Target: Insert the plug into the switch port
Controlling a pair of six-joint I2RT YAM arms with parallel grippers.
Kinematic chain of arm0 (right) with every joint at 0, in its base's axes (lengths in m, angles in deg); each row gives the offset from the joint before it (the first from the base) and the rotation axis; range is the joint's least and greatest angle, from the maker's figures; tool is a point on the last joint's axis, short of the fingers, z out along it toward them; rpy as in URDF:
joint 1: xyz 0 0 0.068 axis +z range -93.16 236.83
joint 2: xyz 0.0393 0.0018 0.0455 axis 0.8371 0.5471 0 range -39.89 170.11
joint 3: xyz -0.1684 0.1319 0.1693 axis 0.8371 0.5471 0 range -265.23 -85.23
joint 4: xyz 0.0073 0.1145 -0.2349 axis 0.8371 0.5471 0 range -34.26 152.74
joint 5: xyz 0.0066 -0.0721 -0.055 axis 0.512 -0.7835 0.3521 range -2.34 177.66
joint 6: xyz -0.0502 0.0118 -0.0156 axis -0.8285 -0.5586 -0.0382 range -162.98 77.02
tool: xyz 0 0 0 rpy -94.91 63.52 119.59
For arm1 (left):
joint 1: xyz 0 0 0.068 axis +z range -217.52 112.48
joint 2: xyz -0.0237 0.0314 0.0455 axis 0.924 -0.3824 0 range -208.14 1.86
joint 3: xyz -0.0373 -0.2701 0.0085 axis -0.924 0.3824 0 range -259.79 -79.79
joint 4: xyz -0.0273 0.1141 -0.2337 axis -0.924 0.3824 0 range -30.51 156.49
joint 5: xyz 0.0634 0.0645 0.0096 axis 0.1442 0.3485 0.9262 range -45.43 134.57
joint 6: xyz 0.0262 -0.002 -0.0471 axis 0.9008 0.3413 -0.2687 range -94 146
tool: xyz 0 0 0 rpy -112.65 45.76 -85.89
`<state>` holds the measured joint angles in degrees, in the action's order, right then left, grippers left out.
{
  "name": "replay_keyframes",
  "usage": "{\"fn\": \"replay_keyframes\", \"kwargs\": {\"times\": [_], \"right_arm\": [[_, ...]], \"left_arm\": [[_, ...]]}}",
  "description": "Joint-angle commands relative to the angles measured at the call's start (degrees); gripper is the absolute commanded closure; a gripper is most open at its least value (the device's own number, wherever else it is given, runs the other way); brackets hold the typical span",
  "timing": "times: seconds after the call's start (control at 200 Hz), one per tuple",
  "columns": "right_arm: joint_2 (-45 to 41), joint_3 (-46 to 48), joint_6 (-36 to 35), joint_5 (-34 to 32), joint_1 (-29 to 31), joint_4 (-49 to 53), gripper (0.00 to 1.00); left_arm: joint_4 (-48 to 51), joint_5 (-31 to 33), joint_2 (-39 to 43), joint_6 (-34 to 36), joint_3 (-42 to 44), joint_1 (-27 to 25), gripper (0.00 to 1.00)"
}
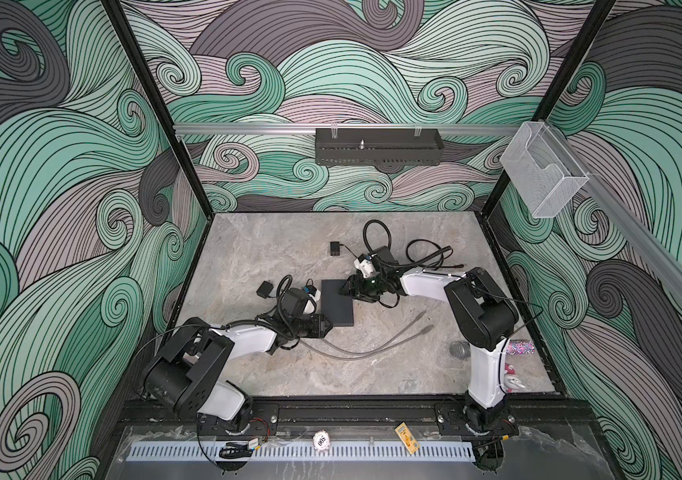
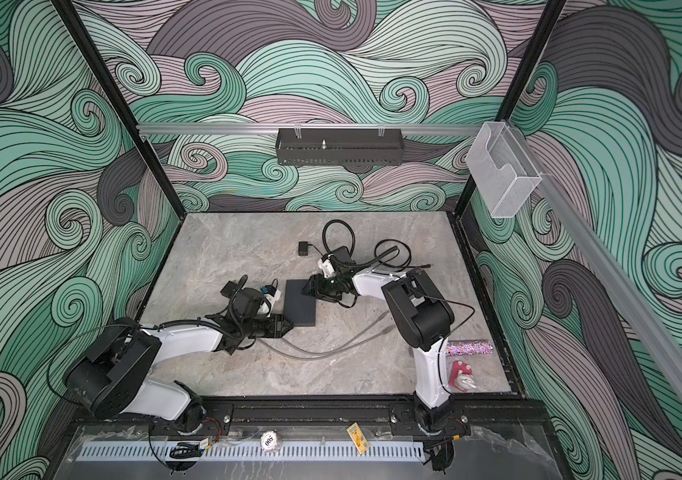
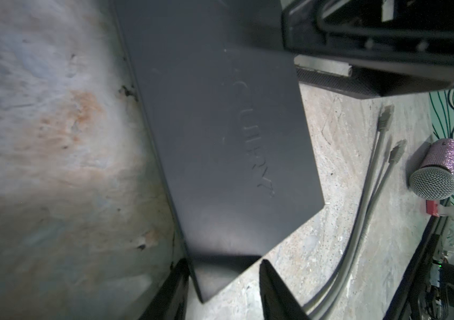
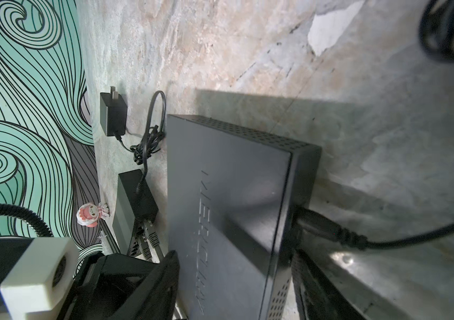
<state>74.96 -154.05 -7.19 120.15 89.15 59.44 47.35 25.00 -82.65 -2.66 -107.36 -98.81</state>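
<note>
Left pincer point(image 3: 221, 261): jaws are seen part-way apart, set either side of one corner of the switch point(image 1: 337, 305). Whether the fingers point(image 3: 275, 299) press on it cannot be told.
Right pincer point(image 4: 234, 252): jaws are seen wider apart, straddling the switch. Nothing is seen lifted, and a firm hold cannot be confirmed.
Switch: a dark grey flat box, laid flat on the table point(image 1: 256, 249) at centre frame in both top views. The left pincer is met at its lower left corner and the right pincer at its upper right corner.
Plug point(image 4: 317, 224): a black barrel plug, recorded against a side wall of the switch with its front end hidden in that wall, just beside one finger of the right pincer.
Plug cable point(image 4: 419, 235): black, led away from the plug across the table.
Grey cables point(image 3: 385, 119): two, loose on the table at lower centre of the top views, right of the left pincer and apart from the switch.
Microphone point(image 3: 436, 171): laid at lower right of the top views, beside the right arm; its handle is glitter-covered.
Power adapter point(image 1: 334, 248): a small black block, noted above the switch in frame, well apart from it.
Figurine point(image 2: 462, 376): pink and white, at the lower right corner of the table.
</note>
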Motion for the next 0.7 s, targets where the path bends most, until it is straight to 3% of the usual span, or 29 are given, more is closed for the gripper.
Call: {"fn": "replay_keyframes", "kwargs": {"times": [0.0,0.46,0.56,0.695], "right_arm": [[2.1,-2.5,-1.6,1.4,0.5,1.2,0.35],[5.6,-7.5,-9.1,8.8,0.2,7.5,0.34],[2.4,-6.2,-10.7,5.5,-1.9,8.8,0.33],[-4.7,-2.4,-11.7,0.3,-5.5,10.9,0.32]], "left_arm": [[-5.3,-4.6,-3.7,-2.1,-1.9,-0.9,0.55],[-13.6,-6.9,-17.7,-8.1,-12.9,-7.5,0.56],[-12.2,-6.0,-14.9,-7.1,-12.7,-7.4,0.56],[0.3,-2.0,-5.2,-1.2,-12.9,-6.9,0.54]]}}
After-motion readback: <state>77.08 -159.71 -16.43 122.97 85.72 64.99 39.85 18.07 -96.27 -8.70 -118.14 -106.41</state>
